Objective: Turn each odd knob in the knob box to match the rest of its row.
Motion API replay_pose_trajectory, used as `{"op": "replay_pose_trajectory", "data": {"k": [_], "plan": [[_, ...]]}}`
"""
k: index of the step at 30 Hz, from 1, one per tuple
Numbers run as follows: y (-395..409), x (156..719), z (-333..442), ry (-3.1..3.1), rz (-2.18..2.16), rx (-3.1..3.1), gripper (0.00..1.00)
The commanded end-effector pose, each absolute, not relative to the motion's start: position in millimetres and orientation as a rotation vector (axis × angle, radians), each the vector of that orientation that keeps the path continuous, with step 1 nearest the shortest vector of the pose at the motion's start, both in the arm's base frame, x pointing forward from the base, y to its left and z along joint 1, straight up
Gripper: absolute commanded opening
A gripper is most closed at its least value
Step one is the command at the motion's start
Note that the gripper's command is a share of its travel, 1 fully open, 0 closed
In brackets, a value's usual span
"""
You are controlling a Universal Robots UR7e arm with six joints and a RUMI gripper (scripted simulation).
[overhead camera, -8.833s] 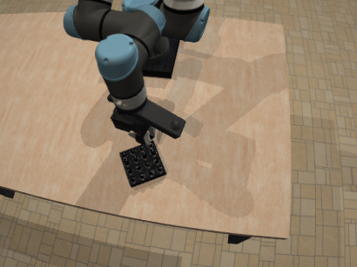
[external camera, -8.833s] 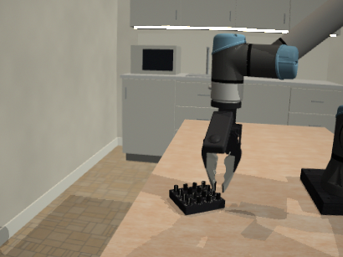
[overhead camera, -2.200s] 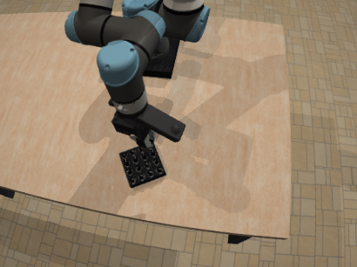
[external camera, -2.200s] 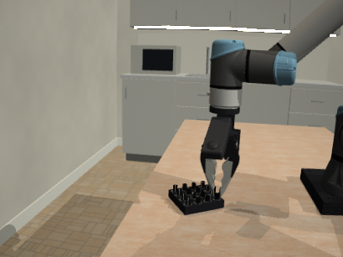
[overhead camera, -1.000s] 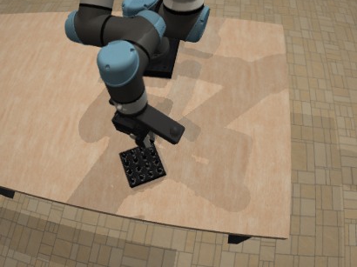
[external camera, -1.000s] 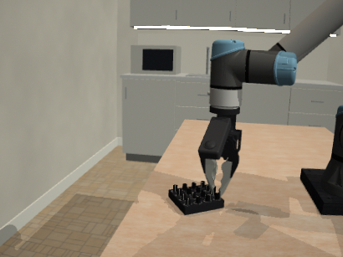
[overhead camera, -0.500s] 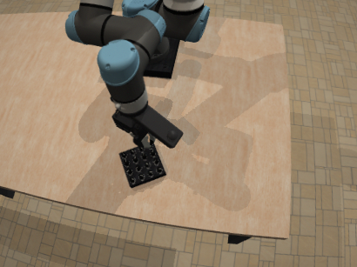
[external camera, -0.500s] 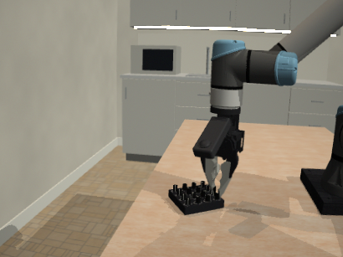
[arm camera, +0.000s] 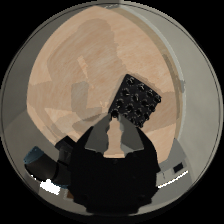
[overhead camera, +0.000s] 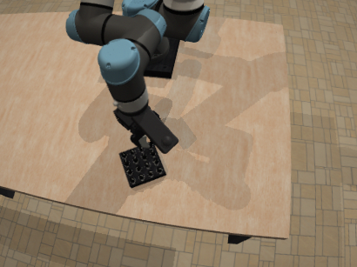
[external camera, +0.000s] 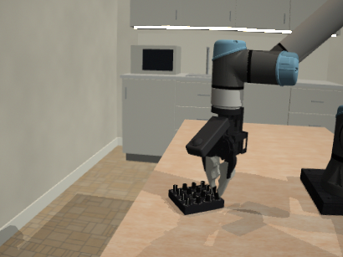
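The black knob box (overhead camera: 149, 181) (external camera: 204, 208) (arm camera: 131, 89) lies flat on the table, with four rows of small upright knobs. My gripper (overhead camera: 148, 145) (external camera: 217, 194) (arm camera: 114, 113) points down, its fingertips close together at the box edge nearest the robot base. It is shut on a corner knob, which shows dark between the tips in the wrist view. The fingers partly hide that knob. The other knobs stand free of the fingers. The marks and most pointer directions are too small to read.
The wooden table (overhead camera: 209, 112) (external camera: 268, 150) (arm camera: 60, 75) carries the box and the arm's black base (overhead camera: 158, 74) (external camera: 330, 206). Neighbouring knobs stand close beside the fingertips. The table's front edge lies beyond the box. A microwave and cabinets stand in the background.
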State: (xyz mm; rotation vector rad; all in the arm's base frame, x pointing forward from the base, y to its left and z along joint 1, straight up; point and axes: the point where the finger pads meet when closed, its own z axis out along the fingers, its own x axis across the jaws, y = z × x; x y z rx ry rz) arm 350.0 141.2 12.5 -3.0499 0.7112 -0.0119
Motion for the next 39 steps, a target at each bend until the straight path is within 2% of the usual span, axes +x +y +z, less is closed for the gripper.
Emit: {"op": "replay_pose_trajectory", "data": {"k": [1, 39], "plan": [[141.7, 347.8, 11.1, 0.911, -0.007, -3.001, 0.04], [139.2, 350.7, 11.4, 1.836, -0.005, -2.540, 0.04]]}}
